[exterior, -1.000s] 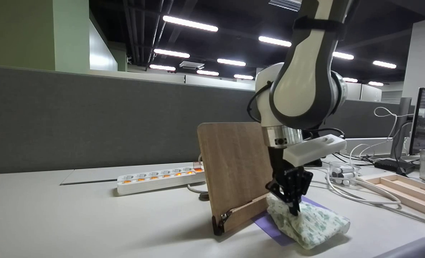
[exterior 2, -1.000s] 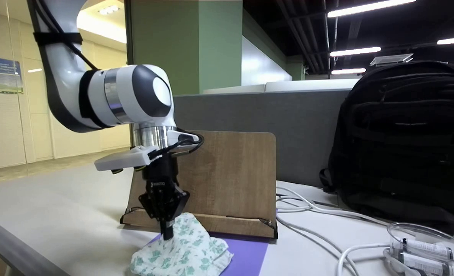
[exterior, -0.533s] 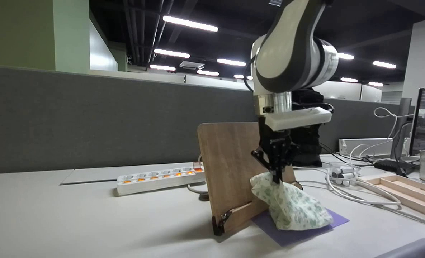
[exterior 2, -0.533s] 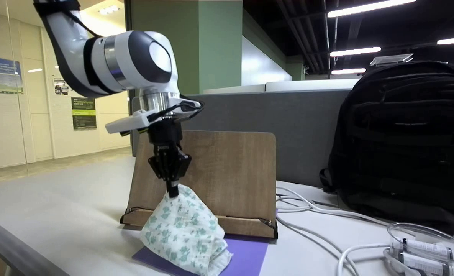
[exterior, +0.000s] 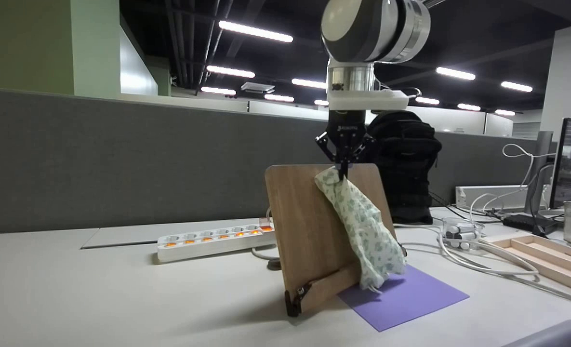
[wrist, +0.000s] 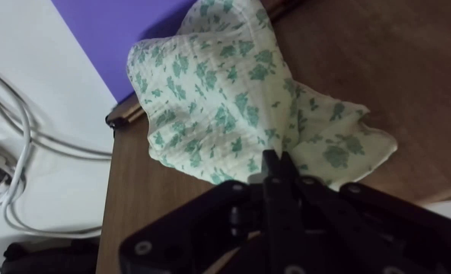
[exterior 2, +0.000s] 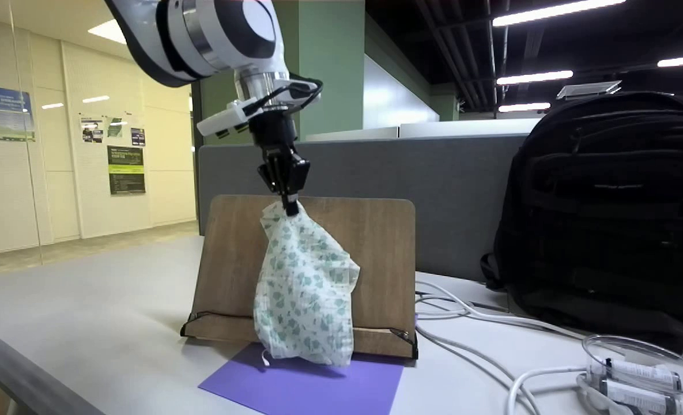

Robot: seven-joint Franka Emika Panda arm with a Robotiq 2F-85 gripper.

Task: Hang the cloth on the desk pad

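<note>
The gripper point(wrist: 278, 156) is pinching the cloth point(exterior 2: 306, 294) near its top. Its two jaws are standing almost together, with just a thin bit of cloth squeezing in between, and the fingertips point(wrist: 271, 161) are hiding that bit. The cloth is hanging in front of the wooden desk pad point(exterior 2: 376, 259) and covering the middle of its front ledge point(exterior 2: 217, 327). A loose corner is poking out beside the fingertips. The views are not showing if the cloth is touching the wood. Its bottom is hanging over the purple sheet point(exterior: 415, 301), maybe touching, maybe not; the wrist view is cutting that end off.

The desk pad is leaning back. In an exterior view, its edge is getting in the way of the white power strip point(exterior: 208, 246), so the strip's end is hiding. The arm point(exterior: 377, 29) is being cut off at the top in both exterior views. A black backpack point(exterior 2: 600, 242) and a clear tub point(exterior 2: 612, 346) are running off the right edge in an exterior view, and the writing on the tub's little bottles point(exterior 2: 644, 373) is looking too small to read.
</note>
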